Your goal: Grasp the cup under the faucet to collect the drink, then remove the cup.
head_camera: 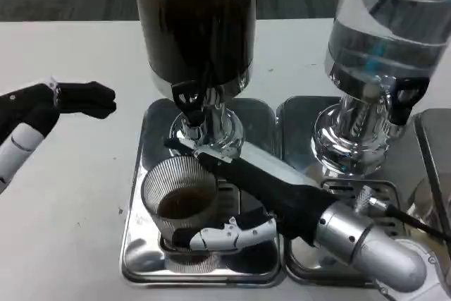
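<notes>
Right hand [236, 206] wraps the cup [180, 199] at lower centre, on the tray [148, 259] below the dark dispenser's faucet [190, 100]. Left hand [49, 107] waits at upper left, seemingly holding nothing. Ribbed, thin-walled and part-filled, the cup probably crushes easily; mid-wall grip, kept level.

The right hand [236, 199] has black and white fingers on a ribbed silver forearm with a thin black cable, and the left hand [53, 107] has black fingertips and white segments.
</notes>
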Available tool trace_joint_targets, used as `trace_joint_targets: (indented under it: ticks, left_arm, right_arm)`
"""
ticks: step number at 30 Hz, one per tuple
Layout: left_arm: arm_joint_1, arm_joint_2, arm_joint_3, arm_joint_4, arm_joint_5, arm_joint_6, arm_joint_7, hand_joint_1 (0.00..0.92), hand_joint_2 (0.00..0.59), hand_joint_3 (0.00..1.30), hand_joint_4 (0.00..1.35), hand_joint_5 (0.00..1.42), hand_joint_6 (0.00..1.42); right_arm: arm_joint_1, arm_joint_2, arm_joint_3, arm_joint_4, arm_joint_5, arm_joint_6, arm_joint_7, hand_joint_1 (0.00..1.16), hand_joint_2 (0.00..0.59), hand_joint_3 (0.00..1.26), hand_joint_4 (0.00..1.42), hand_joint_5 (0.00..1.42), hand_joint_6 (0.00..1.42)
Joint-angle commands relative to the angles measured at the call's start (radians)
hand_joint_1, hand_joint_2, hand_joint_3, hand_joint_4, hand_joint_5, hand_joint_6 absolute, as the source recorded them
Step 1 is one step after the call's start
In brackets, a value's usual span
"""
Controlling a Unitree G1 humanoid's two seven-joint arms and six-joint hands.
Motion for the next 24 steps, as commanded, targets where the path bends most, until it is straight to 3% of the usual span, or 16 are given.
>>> trace_joint_targets:
  ticks: [1,13,24]
  left_arm:
    - [0.017,-0.009,0.007,0.018,0.007,-0.02,0.009,0.0,0.211,0.46,0.42,0.38,0.22]
    - [0.033,-0.016,0.0,0.024,0.011,-0.023,0.012,0.0,0.215,0.47,0.43,0.38,0.23]
    - [0.043,-0.015,-0.001,0.021,0.018,-0.027,0.016,0.0,0.218,0.47,0.43,0.39,0.23]
  right_arm:
    - [0.005,0.016,0.012,-0.013,-0.004,-0.02,-0.014,0.61,0.171,0.0,0.0,0.0,0.07]
    - [-0.012,0.057,0.012,0.065,0.01,-0.063,-0.05,0.6,0.171,0.0,0.0,0.0,0.08]
    - [-0.022,0.066,-0.006,0.12,0.031,-0.088,-0.052,0.6,0.171,0.0,0.0,0.0,0.09]
